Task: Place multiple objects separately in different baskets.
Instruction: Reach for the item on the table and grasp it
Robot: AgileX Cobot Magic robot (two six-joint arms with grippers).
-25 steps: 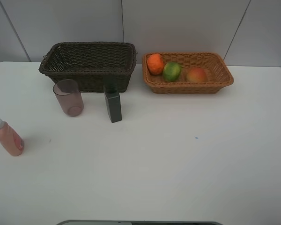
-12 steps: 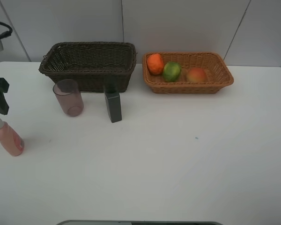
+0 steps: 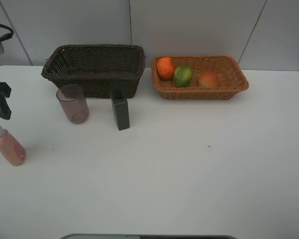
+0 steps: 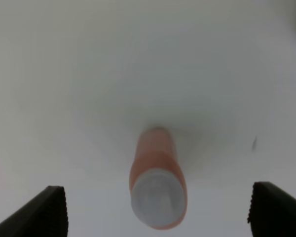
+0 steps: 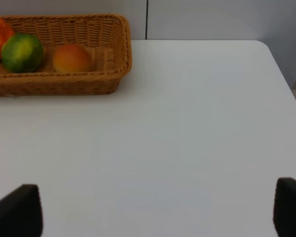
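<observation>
White table (image 3: 189, 174), pink bottle (image 4: 157, 180) centred between the wide-apart left jaws, touching neither, right jaws likewise apart

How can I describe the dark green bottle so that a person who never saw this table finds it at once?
Find the dark-brown wicker basket at the back left of the white table. In front of its right end stands the dark green bottle, upright. Unlike the round, see-through mauve tumbler to its left, it is opaque and box-shaped.

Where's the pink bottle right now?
In the exterior high view, the pink bottle sits at the far left edge of the table, left of the mauve tumbler.
</observation>
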